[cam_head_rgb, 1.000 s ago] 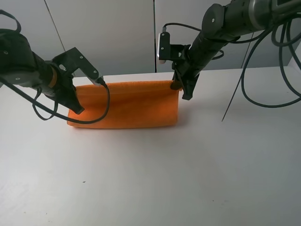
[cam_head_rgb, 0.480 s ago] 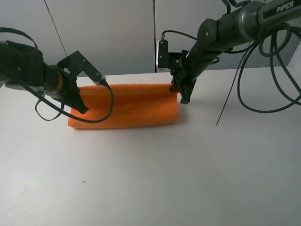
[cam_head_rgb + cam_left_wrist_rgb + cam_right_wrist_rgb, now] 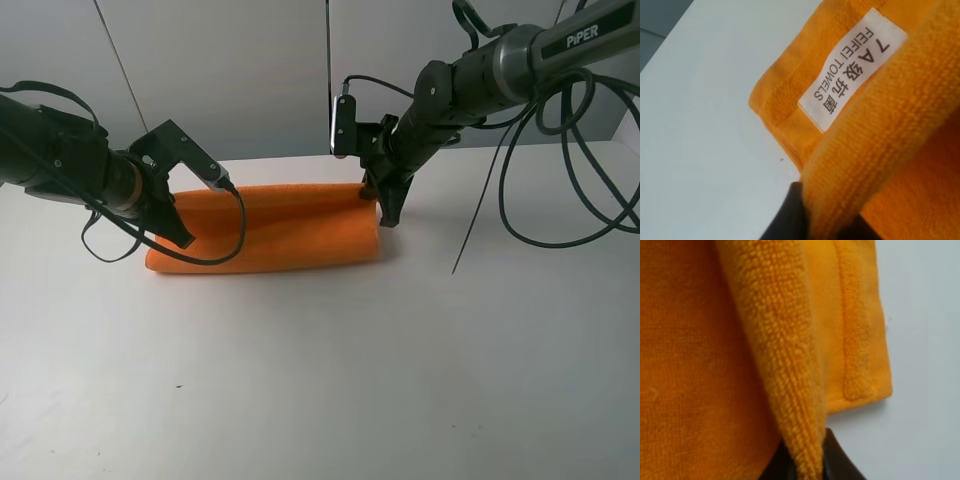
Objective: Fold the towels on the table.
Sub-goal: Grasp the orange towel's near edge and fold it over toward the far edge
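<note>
Pinching the left end of the orange towel (image 3: 270, 232) with the left gripper (image 3: 182, 236), jaws pressed together on a thick terry edge just above the hemmed corner bearing the white label (image 3: 852, 70). Pinching the right end likewise with the right gripper (image 3: 386, 208), clamped tight on a rolled edge beside the flat hem. Holding the cloth toward the far side of the white table (image 3: 320, 380), stretched between both arms as a long band, resting on the tabletop underneath and lifted slightly along the gripped edge. Judging by the doubled layers in both wrist views, appearing to be partway through the first fold, with one long edge held over the other and seemingly close to being laid down. Not yet letting go, so not yet counting that fold as finished. Probably needing, after that, a release, a fresh grasp at the short ends, and at least one more fold across the length to reach a compact stack, plus some smoothing along the crease.
</note>
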You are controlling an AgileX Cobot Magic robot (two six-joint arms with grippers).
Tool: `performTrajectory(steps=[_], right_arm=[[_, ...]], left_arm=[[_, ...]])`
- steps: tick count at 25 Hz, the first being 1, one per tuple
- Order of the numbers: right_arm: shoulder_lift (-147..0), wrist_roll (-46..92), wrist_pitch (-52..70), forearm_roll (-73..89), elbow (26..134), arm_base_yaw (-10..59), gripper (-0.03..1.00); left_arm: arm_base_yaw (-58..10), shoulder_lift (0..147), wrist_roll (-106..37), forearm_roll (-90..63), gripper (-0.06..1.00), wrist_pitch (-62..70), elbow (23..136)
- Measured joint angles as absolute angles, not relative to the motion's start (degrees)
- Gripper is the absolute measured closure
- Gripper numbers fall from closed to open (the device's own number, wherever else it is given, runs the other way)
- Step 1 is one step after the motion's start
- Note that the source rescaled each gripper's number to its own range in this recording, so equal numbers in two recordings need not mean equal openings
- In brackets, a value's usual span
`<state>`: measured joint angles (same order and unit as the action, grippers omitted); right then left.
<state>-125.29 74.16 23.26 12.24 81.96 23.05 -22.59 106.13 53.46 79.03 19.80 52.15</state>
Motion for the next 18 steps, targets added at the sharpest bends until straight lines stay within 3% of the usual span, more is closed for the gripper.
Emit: performTrajectory(steps=[18], right_arm=[[-128.2, 74.9, 17.8, 11.4, 82.0, 23.3, 0.95]], left_arm=[[-22.6, 108.2, 58.1, 80.5, 0.94, 19.7, 52.3]])
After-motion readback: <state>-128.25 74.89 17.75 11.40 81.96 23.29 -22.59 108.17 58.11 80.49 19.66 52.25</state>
